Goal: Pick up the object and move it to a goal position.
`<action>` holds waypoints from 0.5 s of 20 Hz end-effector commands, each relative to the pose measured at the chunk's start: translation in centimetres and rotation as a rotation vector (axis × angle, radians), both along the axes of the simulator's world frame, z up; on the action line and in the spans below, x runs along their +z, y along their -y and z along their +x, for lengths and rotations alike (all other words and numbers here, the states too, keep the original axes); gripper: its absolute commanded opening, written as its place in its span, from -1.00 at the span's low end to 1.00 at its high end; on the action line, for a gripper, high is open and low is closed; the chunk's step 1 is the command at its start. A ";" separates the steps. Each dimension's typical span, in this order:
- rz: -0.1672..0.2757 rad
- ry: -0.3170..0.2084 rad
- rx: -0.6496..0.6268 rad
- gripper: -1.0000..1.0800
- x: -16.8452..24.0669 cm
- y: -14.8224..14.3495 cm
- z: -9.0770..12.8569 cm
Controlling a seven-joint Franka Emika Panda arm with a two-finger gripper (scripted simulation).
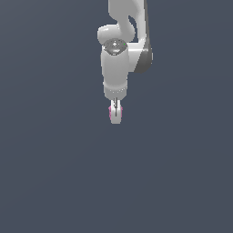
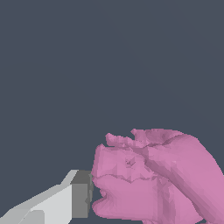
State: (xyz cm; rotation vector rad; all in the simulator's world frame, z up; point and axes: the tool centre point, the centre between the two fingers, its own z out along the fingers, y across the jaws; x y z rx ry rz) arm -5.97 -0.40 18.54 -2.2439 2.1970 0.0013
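Pincer [image 1: 116,113] pointing straight down off the white Panda arm [image 1: 119,59], and it looks narrow, clamped on the pink blob [image 1: 110,113]. In the exterior view only slivers of pink peek out at the left and right sides of the fingertips, so most of the object is tucked behind the white fingers.

Over to the wrist view: the lumpy pink blob [image 2: 153,179] fills the near corner, bumpy and creased, with one finger pad [image 2: 81,194] pressed right up against its flank. The grey pad face touches the pink surface. The opposite finger is out of shot, so I can only judge the grip from one side plus the outside camera. My read is that the blob is pinched across its body so it won't roll or slip in transit.

Whether it is lifted or just sitting on the plain dark grey floor [image 1: 54,182], I cannot tell; no shadow or edge gives height away. No goal marker shows in either view.

Writing, brands, labels? None to read anywhere: arm, pincer and blob are all unmarked.
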 end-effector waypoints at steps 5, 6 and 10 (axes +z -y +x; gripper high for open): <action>-0.003 0.000 -0.001 -1.00 6.3 -2.3 -1.7; -0.003 0.000 -0.001 -1.00 7.1 -2.6 -1.9; -0.004 0.000 -0.001 -1.00 10.2 -3.8 -2.6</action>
